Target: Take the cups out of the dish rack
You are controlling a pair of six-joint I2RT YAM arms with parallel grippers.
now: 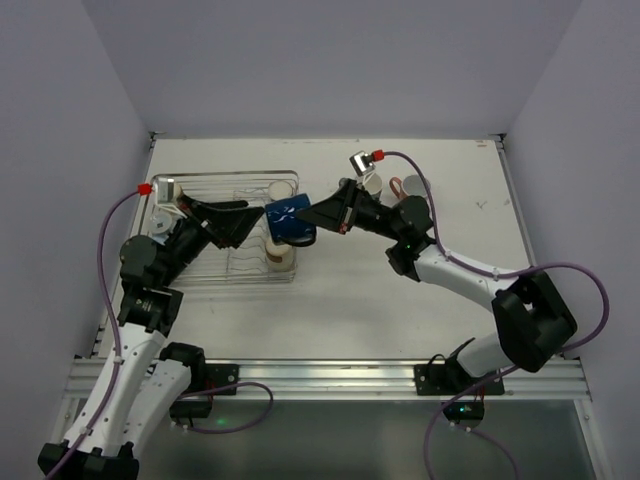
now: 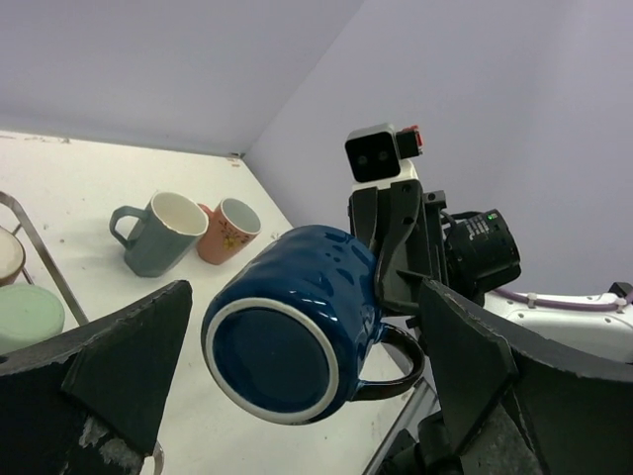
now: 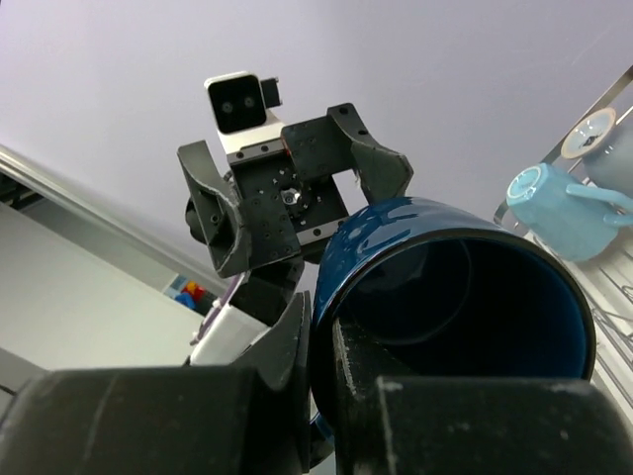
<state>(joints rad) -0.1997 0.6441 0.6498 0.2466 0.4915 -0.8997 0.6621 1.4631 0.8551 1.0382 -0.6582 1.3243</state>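
I see the navy mug (image 1: 290, 220) held in the air on its side over the right end of the dish rack (image 1: 225, 175), between my two arms. My right gripper (image 3: 321, 346) is clamped on the mug's rim, one finger inside the mouth and one outside. My left gripper (image 2: 297, 336) stands wide open, its fingers (image 2: 129, 356) either side of the mug's base without touching it. A grey-teal mug (image 2: 158, 233) and a salmon mug (image 2: 226, 230) stand together on the surface (image 1: 400, 300).
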